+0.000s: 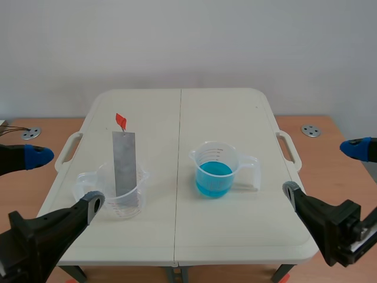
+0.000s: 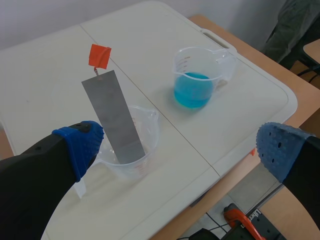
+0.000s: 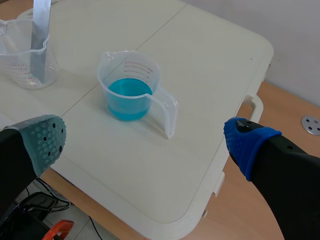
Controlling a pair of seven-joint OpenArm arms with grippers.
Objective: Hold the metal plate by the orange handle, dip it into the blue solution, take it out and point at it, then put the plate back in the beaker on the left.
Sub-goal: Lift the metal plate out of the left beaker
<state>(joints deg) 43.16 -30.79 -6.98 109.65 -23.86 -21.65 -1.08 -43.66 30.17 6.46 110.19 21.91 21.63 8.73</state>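
1. The metal plate (image 1: pixel 123 162) stands tilted in the left beaker (image 1: pixel 126 203), a clear measuring jug at the lower left of centre in the scene view. Its lower end rests inside the jug, and its upper part leans on the rim and rises well above it.
2. The orange handle (image 1: pixel 121 121) is a small orange-red tag at the plate's top end. No gripper touches it.
3. The right beaker (image 1: pixel 215 168), also clear, sits just right of centre with its grip toward the right of the frame. The blue solution (image 1: pixel 213 178) fills its lower part. The two beakers are well apart, with the centre seam of the table (image 1: pixel 224 112) between them.
4. The left gripper (image 2: pixel 180 145) hangs low at the lower left of the scene view. Its fingers are spread wide and hold nothing. In its wrist view the left beaker and plate lie ahead, close beside one blue pad; I cannot tell whether they touch.
5. The right gripper (image 3: pixel 146 137) hangs low at the lower right of the scene view, fingers likewise wide apart and empty. In its wrist view the right beaker stands ahead, between the two pads and clear of both.
6. The white table stands over a wooden surface (image 1: pixel 330 127). Two round metal discs lie on it, one at mid left (image 1: pixel 30 134) and one at mid right (image 1: pixel 310 130).
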